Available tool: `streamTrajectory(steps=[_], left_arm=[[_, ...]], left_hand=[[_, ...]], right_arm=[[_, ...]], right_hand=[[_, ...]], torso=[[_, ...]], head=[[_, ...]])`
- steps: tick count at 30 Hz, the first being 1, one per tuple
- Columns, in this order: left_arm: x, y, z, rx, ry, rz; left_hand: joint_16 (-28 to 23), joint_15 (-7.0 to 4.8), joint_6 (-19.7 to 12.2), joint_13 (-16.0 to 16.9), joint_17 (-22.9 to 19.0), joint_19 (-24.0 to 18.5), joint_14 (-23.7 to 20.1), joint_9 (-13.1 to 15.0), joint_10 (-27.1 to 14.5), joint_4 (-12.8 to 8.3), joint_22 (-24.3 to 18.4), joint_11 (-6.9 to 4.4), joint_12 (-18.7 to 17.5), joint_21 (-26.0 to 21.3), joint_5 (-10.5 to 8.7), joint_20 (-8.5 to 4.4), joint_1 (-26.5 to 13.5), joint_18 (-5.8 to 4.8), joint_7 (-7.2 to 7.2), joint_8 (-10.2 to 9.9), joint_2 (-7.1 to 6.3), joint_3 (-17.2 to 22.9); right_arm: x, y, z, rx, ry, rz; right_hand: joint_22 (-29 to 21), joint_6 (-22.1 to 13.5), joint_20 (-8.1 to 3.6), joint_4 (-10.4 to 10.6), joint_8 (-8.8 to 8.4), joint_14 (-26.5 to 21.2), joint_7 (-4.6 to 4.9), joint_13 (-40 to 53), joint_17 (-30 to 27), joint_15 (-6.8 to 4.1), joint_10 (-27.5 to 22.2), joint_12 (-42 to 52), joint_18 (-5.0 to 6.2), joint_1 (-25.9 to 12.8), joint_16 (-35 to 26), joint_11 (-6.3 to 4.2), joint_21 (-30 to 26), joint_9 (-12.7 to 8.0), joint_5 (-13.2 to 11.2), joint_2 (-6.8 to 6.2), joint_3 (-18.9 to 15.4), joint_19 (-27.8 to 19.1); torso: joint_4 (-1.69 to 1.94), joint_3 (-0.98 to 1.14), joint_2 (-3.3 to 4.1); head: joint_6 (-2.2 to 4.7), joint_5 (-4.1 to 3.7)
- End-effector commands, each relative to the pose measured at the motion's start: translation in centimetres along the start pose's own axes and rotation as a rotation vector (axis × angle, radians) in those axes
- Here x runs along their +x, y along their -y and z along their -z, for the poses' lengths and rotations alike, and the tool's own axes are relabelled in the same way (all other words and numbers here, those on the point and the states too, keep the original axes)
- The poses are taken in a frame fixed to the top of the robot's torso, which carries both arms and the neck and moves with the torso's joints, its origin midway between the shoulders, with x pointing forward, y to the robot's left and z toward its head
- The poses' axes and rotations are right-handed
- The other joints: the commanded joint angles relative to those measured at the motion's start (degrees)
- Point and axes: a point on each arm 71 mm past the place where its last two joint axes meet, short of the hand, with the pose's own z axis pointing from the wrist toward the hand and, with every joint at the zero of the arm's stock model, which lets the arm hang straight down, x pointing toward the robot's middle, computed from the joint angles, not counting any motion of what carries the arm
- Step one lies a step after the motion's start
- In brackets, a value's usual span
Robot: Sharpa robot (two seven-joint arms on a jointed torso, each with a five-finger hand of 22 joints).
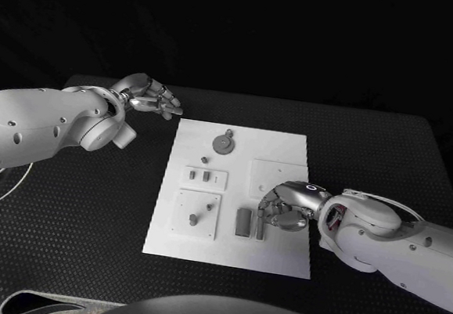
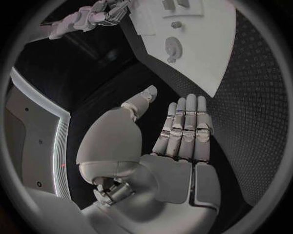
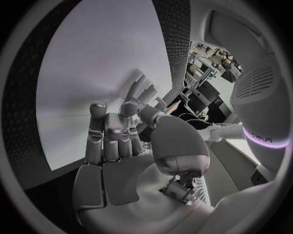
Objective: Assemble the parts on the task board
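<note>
My right hand (image 1: 288, 207) rests low over the task board (image 1: 285, 145), at its right side, beside the upright grey block (image 1: 243, 222) near the board's lower middle. From my right wrist the fingers (image 3: 113, 131) lie side by side and curled over the white surface; I cannot tell whether anything small sits under them, so I will not claim a hold. My left hand (image 1: 150, 96) hovers off the board's far left corner, above the desk (image 1: 409, 159), fingers (image 2: 186, 124) straight and together, holding nothing. The parts are small: a round disc with a tab (image 1: 223, 142) at the far end of the board, a little peg (image 1: 203, 158) just below it, a pair of short pieces in a recessed plate (image 1: 207, 176), and another peg standing in the lower left plate (image 1: 194, 219). I judge them all light, rigid and smooth, apt to skid on the slick white plate or tip if nudged from one side. The block looks best pinched across its narrow faces, near the top; the disc by its rim or tab. Too much squeeze could flick such pieces away, so I would close gently and lift straight up.
</note>
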Motion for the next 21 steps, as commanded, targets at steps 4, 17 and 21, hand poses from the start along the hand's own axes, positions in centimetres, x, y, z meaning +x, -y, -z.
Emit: streamTrajectory(steps=[4,17,21], left_arm=[[0.16,0.18,-0.05,0.008,-0.014,0.001],[0.19,0.16,0.00,0.005,-0.019,0.002],[0.17,0.15,-0.02,0.005,-0.018,0.002]], left_hand=[[-0.28,0.01,-0.35,-0.10,0.07,-0.20,0.40,-0.08,-0.40,0.45,-0.11,0.08,-0.18,0.15,-0.06,0.24,-0.32,-0.34,-0.02,0.26,0.44,0.06],[-0.32,0.01,-0.37,-0.10,0.11,-0.21,0.41,-0.09,-0.40,0.48,-0.12,0.08,-0.18,0.15,-0.06,0.24,-0.30,-0.34,-0.02,0.25,0.44,0.06],[-0.34,0.01,-0.38,-0.10,0.12,-0.22,0.41,-0.09,-0.40,0.47,-0.13,0.08,-0.18,0.15,-0.06,0.24,-0.29,-0.34,-0.01,0.25,0.44,0.06]], right_arm=[[0.13,-0.07,-0.13,0.015,0.033,0.039],[0.25,-0.30,-0.15,0.018,0.060,0.072],[0.35,-0.39,-0.22,0.015,0.064,0.073]], right_hand=[[1.07,1.83,-0.17,-0.55,0.98,-0.29,-0.16,0.10,0.10,-0.28,-0.23,0.37,0.88,-0.19,0.44,-0.48,0.29,0.29,-0.09,-1.08,-0.24,-0.16],[0.89,6.55,-0.42,-1.28,4.63,0.37,-1.92,-0.17,-0.09,-1.42,0.73,0.77,0.88,3.16,0.50,-2.04,0.57,2.55,-0.13,-6.38,-0.38,0.47],[0.82,6.82,-0.33,-1.35,5.33,0.51,-2.23,-0.26,-0.12,-1.60,0.98,0.81,0.88,3.54,0.54,-2.34,0.56,3.38,-0.09,-6.04,-0.64,0.62]], torso=[[0.00,0.01,-0.01],[0.01,0.01,0.02],[0.00,0.01,0.06]], head=[[0.00,0.02],[0.00,0.01],[0.00,0.03]])
